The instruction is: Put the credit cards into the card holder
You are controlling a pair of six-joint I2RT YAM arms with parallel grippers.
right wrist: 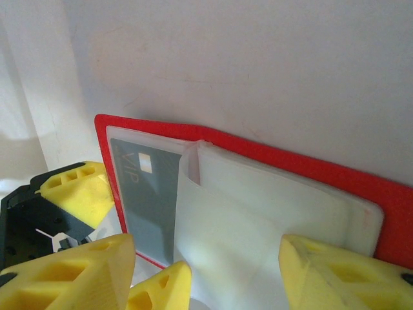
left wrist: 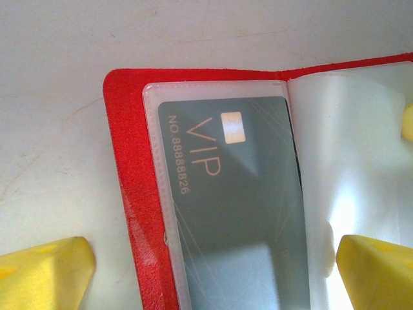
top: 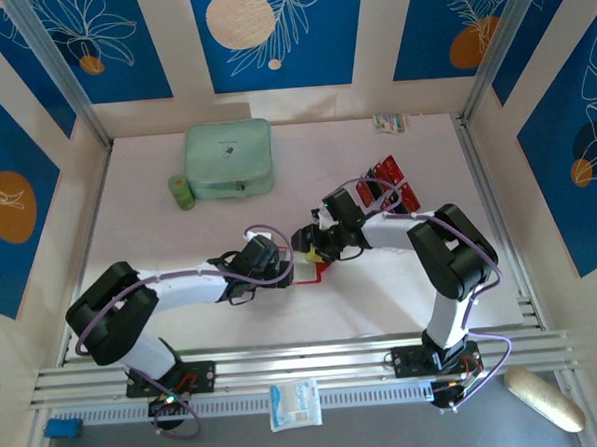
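I see both arms folded low, reaching in to mid-table. Left hand (left wrist: 210,271) released, fingers wide astride the flat red folding card holder (left wrist: 129,161), which lies open at table centre. A dark grey VIP card (left wrist: 239,206) sits in its left clear sleeve. Right hand (right wrist: 206,278) half-spread over the clear sleeves (right wrist: 258,213), nothing pinched. Bare white table (left wrist: 58,97) off the holder's outer edges. Loose red credit cards (top: 395,183) lie right rear.

Left hand (left wrist: 210,274) and right hand (right wrist: 206,258) spread
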